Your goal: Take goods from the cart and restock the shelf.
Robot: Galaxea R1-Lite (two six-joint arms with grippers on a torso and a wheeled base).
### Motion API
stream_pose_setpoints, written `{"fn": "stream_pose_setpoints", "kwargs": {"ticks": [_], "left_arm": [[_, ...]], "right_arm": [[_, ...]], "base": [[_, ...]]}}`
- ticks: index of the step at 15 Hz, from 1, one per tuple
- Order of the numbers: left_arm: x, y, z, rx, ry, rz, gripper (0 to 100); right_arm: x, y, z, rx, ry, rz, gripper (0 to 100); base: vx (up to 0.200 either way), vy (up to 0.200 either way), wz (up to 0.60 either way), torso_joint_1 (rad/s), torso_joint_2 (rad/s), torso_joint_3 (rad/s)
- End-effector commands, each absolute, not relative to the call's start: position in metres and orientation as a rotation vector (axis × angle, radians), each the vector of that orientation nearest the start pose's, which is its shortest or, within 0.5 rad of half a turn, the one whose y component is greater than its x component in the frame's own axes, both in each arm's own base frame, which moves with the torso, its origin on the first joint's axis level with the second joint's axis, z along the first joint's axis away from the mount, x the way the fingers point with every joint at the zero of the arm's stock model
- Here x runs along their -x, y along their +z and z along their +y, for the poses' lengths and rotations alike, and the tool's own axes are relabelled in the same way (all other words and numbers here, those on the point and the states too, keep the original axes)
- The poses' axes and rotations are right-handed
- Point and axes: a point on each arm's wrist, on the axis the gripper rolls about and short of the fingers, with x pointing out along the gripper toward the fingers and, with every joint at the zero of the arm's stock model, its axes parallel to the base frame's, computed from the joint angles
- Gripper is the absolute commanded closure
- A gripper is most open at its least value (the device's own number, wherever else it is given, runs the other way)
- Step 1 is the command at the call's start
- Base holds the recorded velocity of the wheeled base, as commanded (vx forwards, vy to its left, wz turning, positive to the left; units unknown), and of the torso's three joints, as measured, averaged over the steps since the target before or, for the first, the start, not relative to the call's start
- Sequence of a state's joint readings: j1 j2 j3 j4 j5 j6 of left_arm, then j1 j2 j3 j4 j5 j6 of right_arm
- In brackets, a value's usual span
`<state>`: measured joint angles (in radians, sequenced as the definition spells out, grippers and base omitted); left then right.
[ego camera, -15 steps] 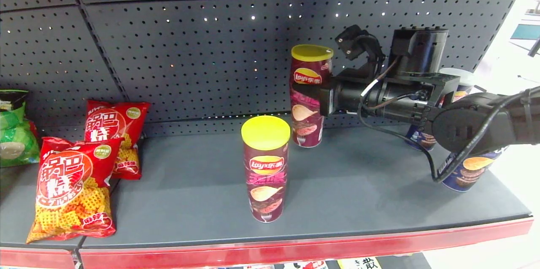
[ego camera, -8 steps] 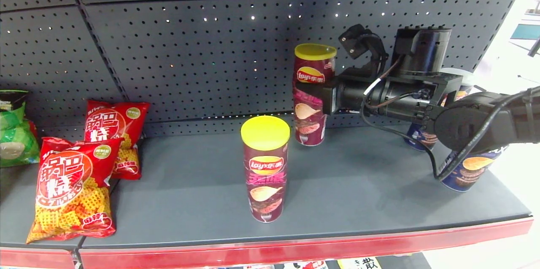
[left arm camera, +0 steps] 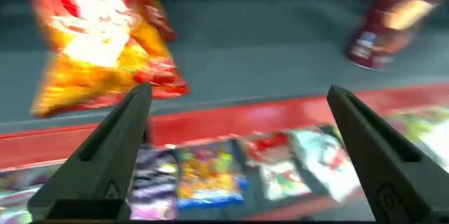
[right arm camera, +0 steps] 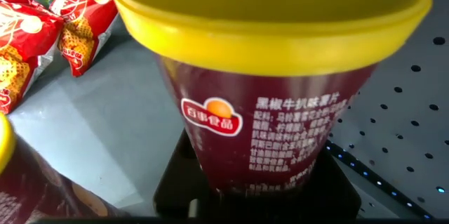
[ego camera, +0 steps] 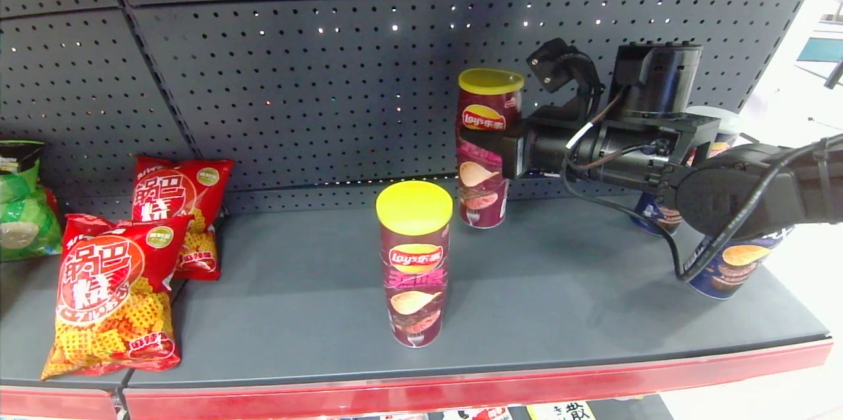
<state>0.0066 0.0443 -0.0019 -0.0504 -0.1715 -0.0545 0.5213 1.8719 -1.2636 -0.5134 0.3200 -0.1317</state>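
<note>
Partly hidden, blue cans (ego camera: 731, 268) behind arm (ego camera: 744, 199) (jaws gripping maroon can (ego camera: 490, 117))

the left gripper (left arm camera: 238, 92) is seen with its two dark fingers (left arm camera: 105, 161) spread wide before the grey shelf (left arm camera: 266, 55). a red and yellow snack bag (left arm camera: 98, 41) is set on the shelf, well apart from a maroon can (left arm camera: 389, 20). colourful packets (left arm camera: 210, 178) are ranged beneath its red front edge (left arm camera: 266, 115).

Red snack bag (ego camera: 112, 295), second red bag (ego camera: 181, 206) (just behind), green bag (ego camera: 23, 212), blue can (ego camera: 731, 268)
</note>
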Motion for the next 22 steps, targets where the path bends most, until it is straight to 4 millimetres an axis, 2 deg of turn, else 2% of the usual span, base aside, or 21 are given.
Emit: {"fn": "stream_pose_setpoints", "kwargs": {"ticks": [1,4,8,10,11,14,16,22], "left_arm": [[0.023,0.081,-0.004,0.039,-0.162,-0.039,0],[0.022,0.081,0.001,0.005,0.034,-0.043,0],[0.022,0.081,0.001,0.010,0.029,-0.042,0],[0.022,0.081,-0.001,0.004,-0.043,-0.041,0],[0.022,0.081,0.000,0.020,0.021,-0.042,0],[0.022,0.076,0.001,0.017,0.060,-0.001,0],[0.022,0.076,0.000,0.009,-0.006,0.012,0],[0.022,0.076,0.000,0.011,-0.005,0.012,0]], "right_arm": [[-0.323,0.238,0.194,0.134,0.848,0.043,100],[-0.320,0.240,0.192,0.134,0.847,0.042,100],[-0.318,0.242,0.191,0.133,0.847,0.037,100],[-0.317,0.242,0.191,0.134,0.845,0.039,100],[-0.316,0.245,0.190,0.133,0.843,0.029,100],[-0.313,0.245,0.187,0.132,0.839,0.035,100],[-0.311,0.247,0.185,0.131,0.835,0.027,100],[-0.313,0.244,0.185,0.132,0.833,0.035,100]], "base": [[0.000,0.000,0.00,0.000,0.00,0.000],[0.000,0.000,0.00,0.000,0.00,0.000],[0.000,0.000,0.00,0.000,0.00,0.000],[0.000,0.000,0.00,0.000,0.00,0.000],[0.000,0.000,0.00,0.000,0.00,0.000],[0.000,0.000,0.00,0.000,0.00,0.000],[0.000,0.000,0.00,0.000,0.00,0.000],[0.000,0.000,0.00,0.000,0.00,0.000]]}}
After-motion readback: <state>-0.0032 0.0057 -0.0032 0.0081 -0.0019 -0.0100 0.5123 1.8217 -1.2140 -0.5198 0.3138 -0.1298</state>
